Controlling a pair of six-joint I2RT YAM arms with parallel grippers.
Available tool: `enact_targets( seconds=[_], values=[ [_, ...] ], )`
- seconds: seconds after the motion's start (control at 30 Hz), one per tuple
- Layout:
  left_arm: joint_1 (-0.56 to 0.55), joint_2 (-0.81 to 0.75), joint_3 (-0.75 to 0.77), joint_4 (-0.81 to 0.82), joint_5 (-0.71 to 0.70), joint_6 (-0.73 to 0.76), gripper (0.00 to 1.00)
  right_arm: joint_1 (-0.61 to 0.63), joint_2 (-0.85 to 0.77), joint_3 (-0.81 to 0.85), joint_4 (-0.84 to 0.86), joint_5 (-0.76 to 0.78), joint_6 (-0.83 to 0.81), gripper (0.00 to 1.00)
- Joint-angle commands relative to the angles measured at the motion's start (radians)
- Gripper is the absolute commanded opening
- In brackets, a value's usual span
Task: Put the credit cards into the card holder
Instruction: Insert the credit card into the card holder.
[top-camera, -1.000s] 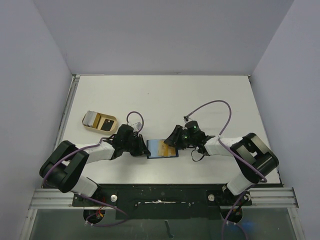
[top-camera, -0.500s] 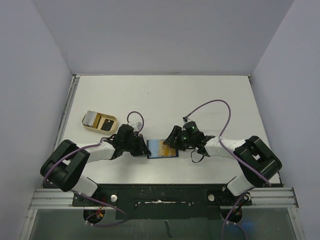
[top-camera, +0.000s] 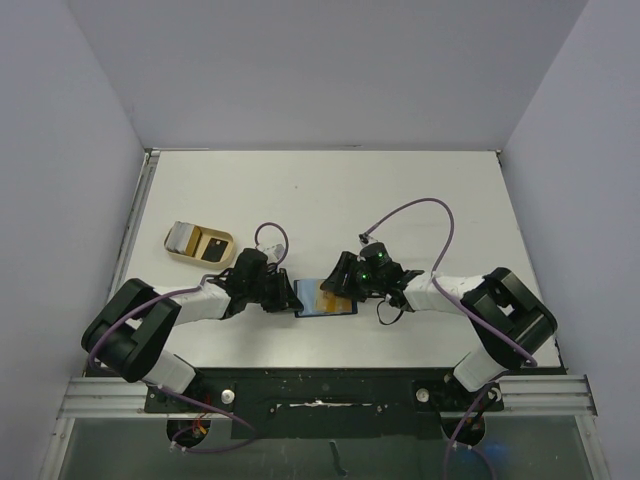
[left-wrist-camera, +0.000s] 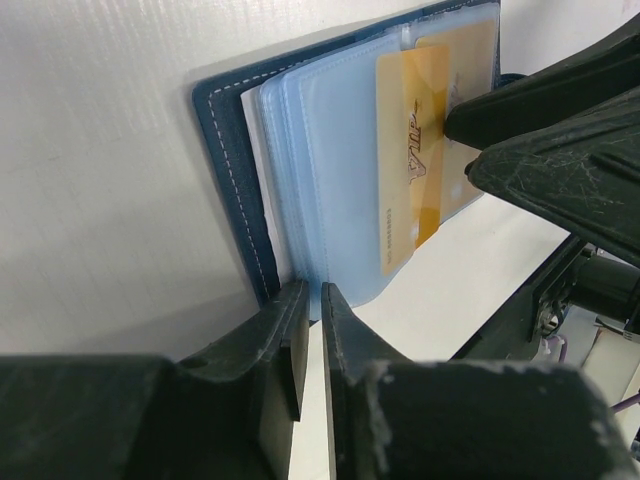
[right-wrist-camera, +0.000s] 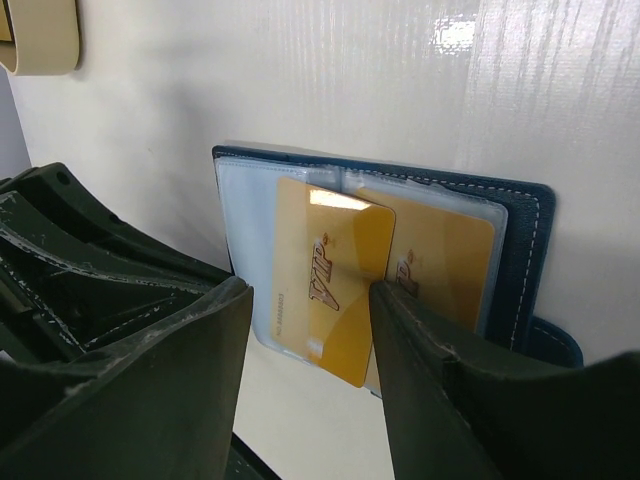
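From above, the holder lies open on the table near its front edge, between the two arms; the left gripper is at its left edge and the right gripper at its right side, and neither pair of jaws can be read from this height. Only this view shows the whole tray, well apart to the left, with a black card lying in it.

The left wrist camera shows what the top view hides; the left fingers are nearly pressed together, and the edge of the holder's clear sleeves sits between their tips. From here a right fingertip rests on the face of a gold card.

The right wrist camera shows the right jaws spread wide, one on each side of that card, gripping nothing; one fingertip touches the card's edge. The same view makes out a second gold card, fully seated under the plastic beside the first.

The holder has a dark navy cover with pale stitching along its border, and a stack of light blue, see-through sleeves inside; the first gold card sits tilted, its upper part tucked into a sleeve and its lower corner sticking out past the sleeve's edge over the table; it carries slanted lettering.
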Motion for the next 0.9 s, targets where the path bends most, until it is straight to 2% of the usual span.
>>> enact_targets(
  seconds=[0.0,0.3,0.87],
  values=[
    [-0.01,0.009,0.008,-0.007,-0.012,0.017,0.12,0.007,-0.005,0.021,-0.02,0.015,-0.013,0.52],
    [-0.009,-0.015,0.013,-0.029,-0.025,0.021,0.13,0.011,-0.04,0.026,-0.087,0.071,-0.019,0.58],
    [-0.014,-0.017,0.001,-0.016,-0.024,0.015,0.13,0.034,0.041,0.055,0.018,0.018,-0.014,0.61]
  ],
)
